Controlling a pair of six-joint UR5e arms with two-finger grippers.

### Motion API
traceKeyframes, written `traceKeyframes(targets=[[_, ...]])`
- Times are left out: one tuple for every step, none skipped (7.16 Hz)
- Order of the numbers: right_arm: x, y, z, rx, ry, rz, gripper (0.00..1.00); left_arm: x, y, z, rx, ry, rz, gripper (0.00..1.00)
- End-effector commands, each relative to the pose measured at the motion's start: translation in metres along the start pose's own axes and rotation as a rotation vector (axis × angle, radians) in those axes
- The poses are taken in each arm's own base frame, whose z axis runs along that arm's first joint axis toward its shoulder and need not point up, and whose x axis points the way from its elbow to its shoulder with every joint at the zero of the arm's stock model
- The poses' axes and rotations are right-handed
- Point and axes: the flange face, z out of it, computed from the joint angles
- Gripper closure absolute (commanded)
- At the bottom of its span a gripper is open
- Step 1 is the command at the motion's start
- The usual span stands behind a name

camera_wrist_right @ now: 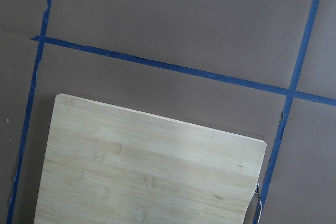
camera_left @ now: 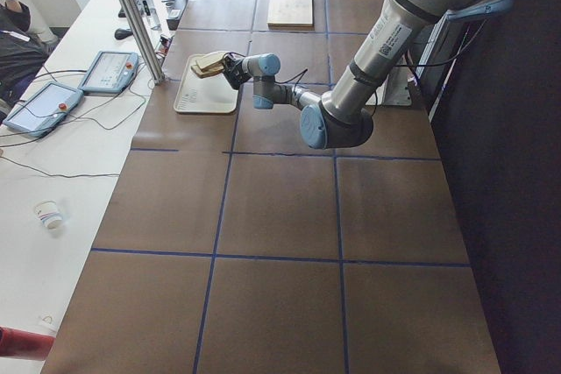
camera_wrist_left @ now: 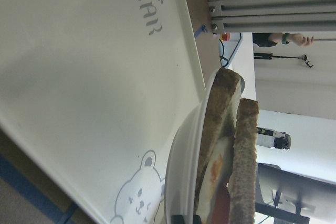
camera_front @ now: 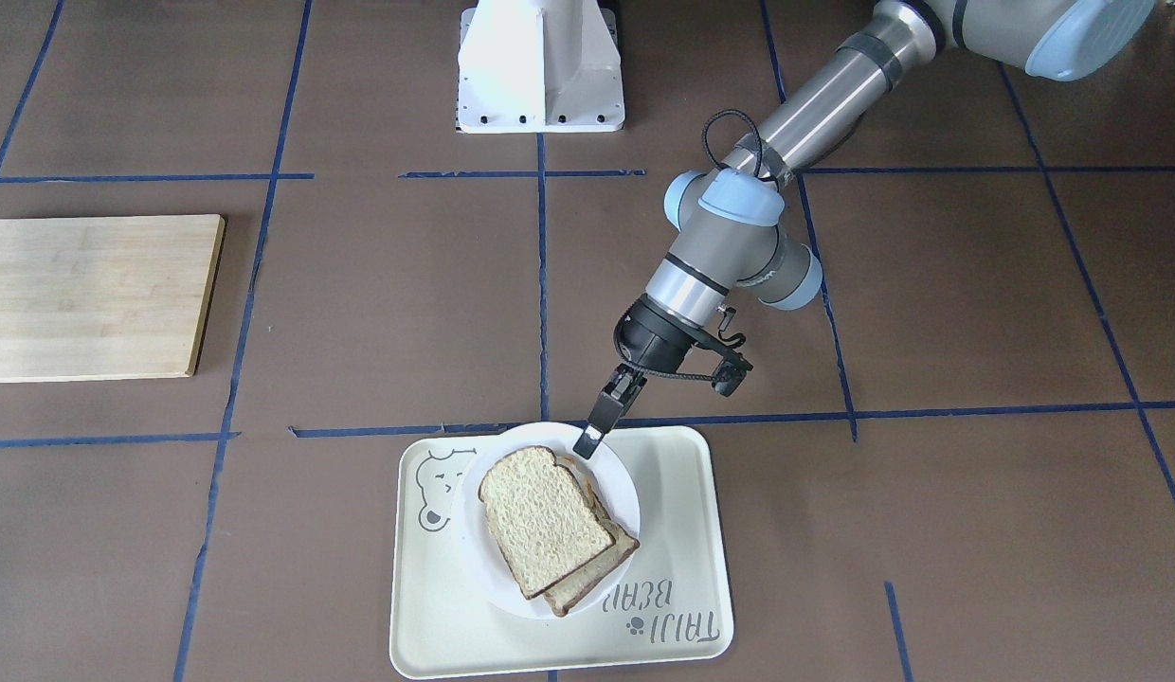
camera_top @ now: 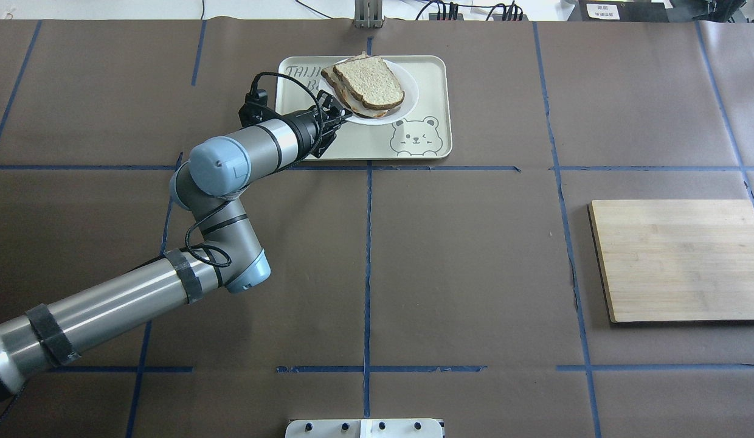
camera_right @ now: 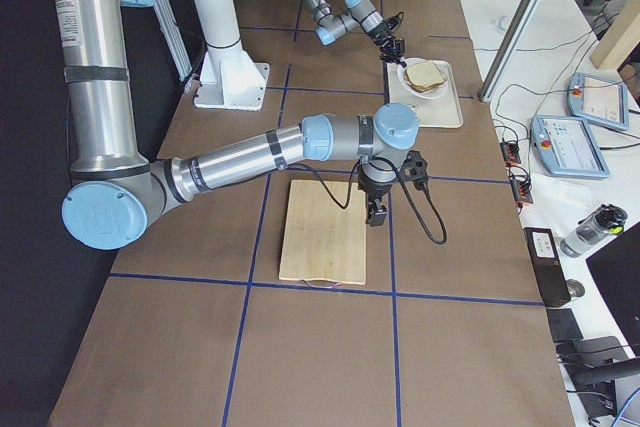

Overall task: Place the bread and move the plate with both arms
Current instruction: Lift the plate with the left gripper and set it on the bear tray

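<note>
The bread [camera_front: 545,521], a speckled slice with dark crust, lies on top of a second tan slice [camera_front: 597,568] on the small white plate [camera_front: 618,474]. The plate is held up above the cream bear tray [camera_front: 682,530]. My left gripper [camera_front: 587,440] is shut on the plate's rim on the robot's side; the overhead view shows it too [camera_top: 340,112]. In the left wrist view the plate rim [camera_wrist_left: 181,156] and the stacked bread [camera_wrist_left: 244,156] are close up. My right gripper [camera_right: 377,212] hangs over the wooden board, seen only from the side, so I cannot tell whether it is open or shut.
A wooden cutting board [camera_top: 678,258] lies on the robot's right side of the table, also in the right wrist view [camera_wrist_right: 152,171]. The white fixed base [camera_front: 540,66] stands at the robot's edge. Blue tape lines cross the brown table.
</note>
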Motion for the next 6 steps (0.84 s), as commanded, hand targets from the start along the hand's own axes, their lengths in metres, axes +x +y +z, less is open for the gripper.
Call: traceKeyframes(targets=[[0.005, 0.005, 0.004, -0.002, 0.003, 0.007, 0.00, -0.012, -0.013, 0.021, 0.046, -0.047, -0.001, 0.98], [0.007, 0.005, 0.006, -0.005, 0.003, 0.012, 0.00, -0.009, -0.006, 0.032, 0.050, -0.055, -0.001, 0.97], [0.012, 0.003, 0.010, -0.013, 0.001, 0.022, 0.00, -0.014, -0.010, 0.033, 0.052, -0.067, -0.003, 0.83], [0.013, 0.002, 0.009, -0.012, 0.001, 0.023, 0.00, -0.012, -0.013, 0.031, 0.049, -0.060, 0.003, 0.22], [0.013, 0.001, 0.008, -0.010, 0.001, 0.023, 0.00, -0.013, -0.016, 0.021, 0.041, -0.053, 0.010, 0.00], [0.014, 0.001, 0.008, -0.010, 0.001, 0.024, 0.00, -0.017, -0.040, -0.004, 0.003, -0.078, 0.010, 0.00]])
